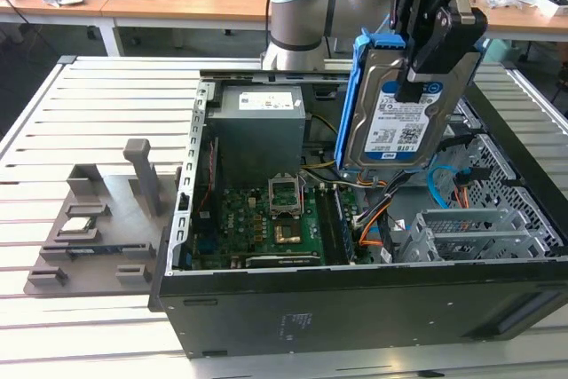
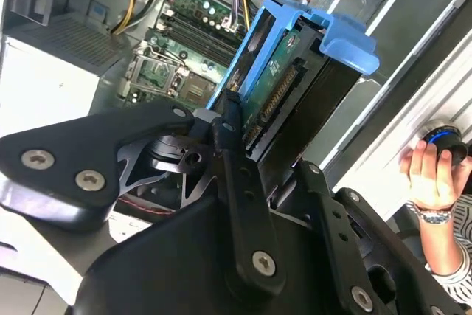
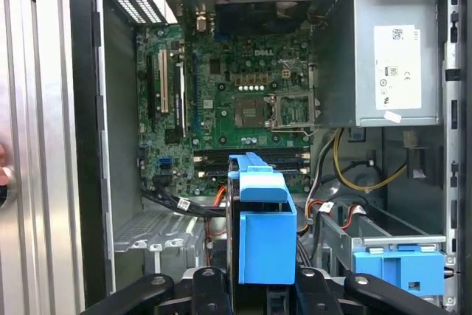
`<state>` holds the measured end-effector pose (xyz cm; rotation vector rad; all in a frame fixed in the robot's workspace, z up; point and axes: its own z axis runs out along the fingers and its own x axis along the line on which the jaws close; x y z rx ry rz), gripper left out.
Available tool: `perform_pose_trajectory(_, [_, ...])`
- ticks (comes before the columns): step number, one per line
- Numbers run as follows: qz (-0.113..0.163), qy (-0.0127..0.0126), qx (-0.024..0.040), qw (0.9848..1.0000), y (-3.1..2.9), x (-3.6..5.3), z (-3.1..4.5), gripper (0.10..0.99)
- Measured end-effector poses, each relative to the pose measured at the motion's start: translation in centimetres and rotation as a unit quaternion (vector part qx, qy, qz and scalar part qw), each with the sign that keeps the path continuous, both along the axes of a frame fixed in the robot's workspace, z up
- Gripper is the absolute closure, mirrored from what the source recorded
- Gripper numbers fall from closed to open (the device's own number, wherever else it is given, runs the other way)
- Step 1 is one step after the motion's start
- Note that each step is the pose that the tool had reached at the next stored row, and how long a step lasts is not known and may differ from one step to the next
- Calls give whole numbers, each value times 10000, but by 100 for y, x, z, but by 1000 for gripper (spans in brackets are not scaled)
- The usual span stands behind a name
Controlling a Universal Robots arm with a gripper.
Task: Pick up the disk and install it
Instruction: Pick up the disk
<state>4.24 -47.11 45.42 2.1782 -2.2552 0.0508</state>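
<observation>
The disk (image 1: 386, 130), a silver hard drive with a barcode label and blue side rails, hangs on edge above the open computer case (image 1: 355, 308). My gripper (image 1: 417, 86) is shut on it from above, black fingers clamping both flat faces. In the second wrist view the disk (image 2: 276, 90) shows its circuit-board side and blue rail between my gripper's (image 2: 269, 145) fingers. In the first wrist view the disk's blue rail (image 3: 262, 226) points down toward the case interior, held by the gripper (image 3: 262, 289).
Inside the case lie the motherboard (image 1: 266, 219), a grey power supply (image 1: 257, 130), loose cables and a metal drive cage (image 1: 470, 228). A blue caddy (image 3: 398, 267) sits in a bay. A grey fixture (image 1: 98, 219) holds a small chip. A person's hand (image 2: 428, 175) rests beside the case.
</observation>
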Motion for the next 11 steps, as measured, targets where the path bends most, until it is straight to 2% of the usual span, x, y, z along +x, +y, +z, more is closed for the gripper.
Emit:
perform_pose_trajectory(5, [-1, 0, 1, 10000, -195, -6, -12, 729])
perform_pose_trajectory(11, [-1, 0, -1, 10000, -361, -7, -13, 729])
